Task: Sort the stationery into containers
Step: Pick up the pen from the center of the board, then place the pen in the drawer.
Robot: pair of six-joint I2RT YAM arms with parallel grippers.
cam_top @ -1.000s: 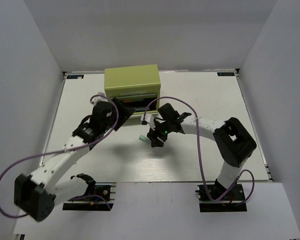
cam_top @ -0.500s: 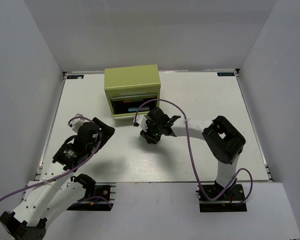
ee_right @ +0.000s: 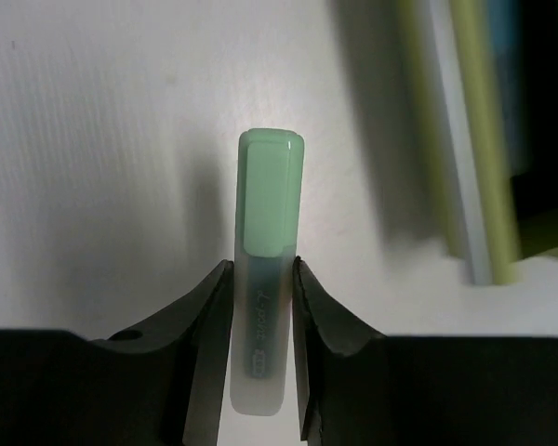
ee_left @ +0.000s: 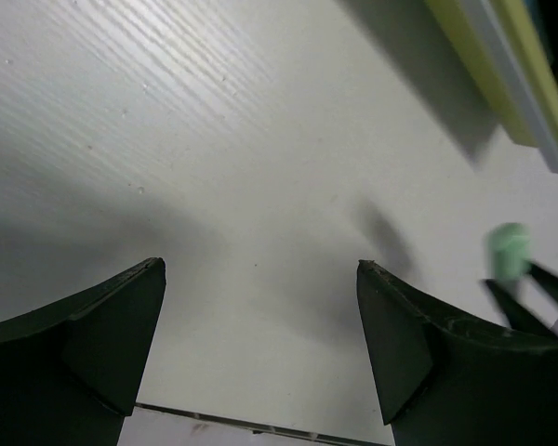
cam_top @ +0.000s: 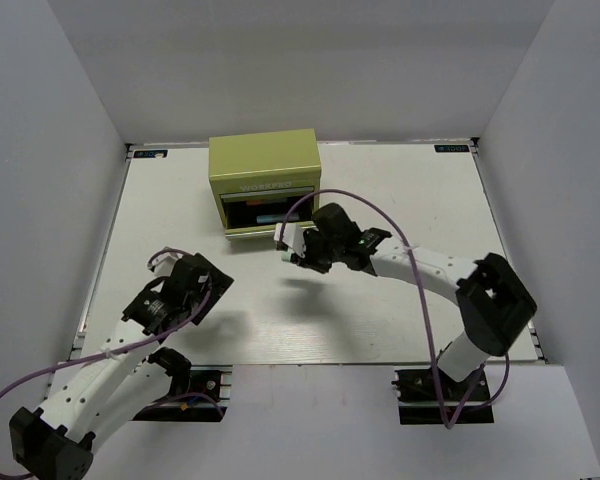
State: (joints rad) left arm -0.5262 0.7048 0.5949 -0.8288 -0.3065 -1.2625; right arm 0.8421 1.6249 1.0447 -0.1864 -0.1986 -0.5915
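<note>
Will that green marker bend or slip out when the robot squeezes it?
Probably not bend: the green marker sits straight between the right gripper's pinching jaws, so it looks stiff. Its smooth plastic body might slide a little. Small, so likely light.

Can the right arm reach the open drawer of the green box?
Probably yes. The right tool grips the green-capped marker just in front of the open drawer, with nothing between them, and the left arm sits far off to the side.

green-capped marker in right end effector, near olive-green chest; drawer open
</note>
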